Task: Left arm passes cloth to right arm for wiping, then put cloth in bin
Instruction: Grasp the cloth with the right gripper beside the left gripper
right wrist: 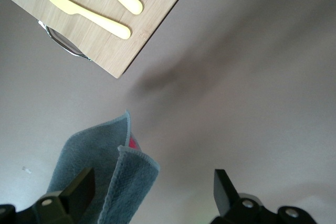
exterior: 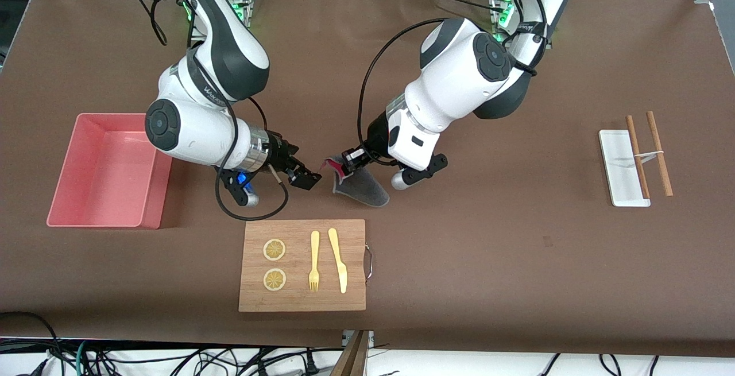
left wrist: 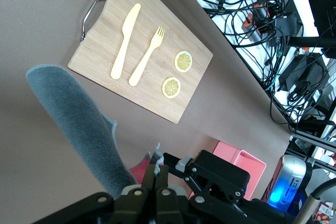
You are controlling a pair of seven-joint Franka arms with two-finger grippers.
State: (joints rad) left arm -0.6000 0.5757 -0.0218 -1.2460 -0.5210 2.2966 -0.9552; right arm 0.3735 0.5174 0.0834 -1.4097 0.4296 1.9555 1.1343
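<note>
Handover step: left gripper (exterior: pixel 346 161) pinches the cloth (exterior: pixel 360 188) by one corner, up in the air over mid-table, w/ right gripper (exterior: pixel 303 178) just beside it, fingers spread, nothing held. Next, I'd judge, right must close on the hanging edge before left lets go. Left's fingertips are buried in cloth folds; bin (exterior: pixel 86 166) sits near the table edge at the right arm's end.

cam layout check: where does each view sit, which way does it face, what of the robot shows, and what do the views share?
Front view: high across the table, facing both bases; shows both arms, the left gripper holding the cloth, the open right gripper beside it, the bin.
Left wrist view: looks down past its shut fingers at the hanging cloth and cutting board.
Right wrist view: looks down between its open fingers at the cloth.
Shared: cloth and cutting board appear in all three.
</note>
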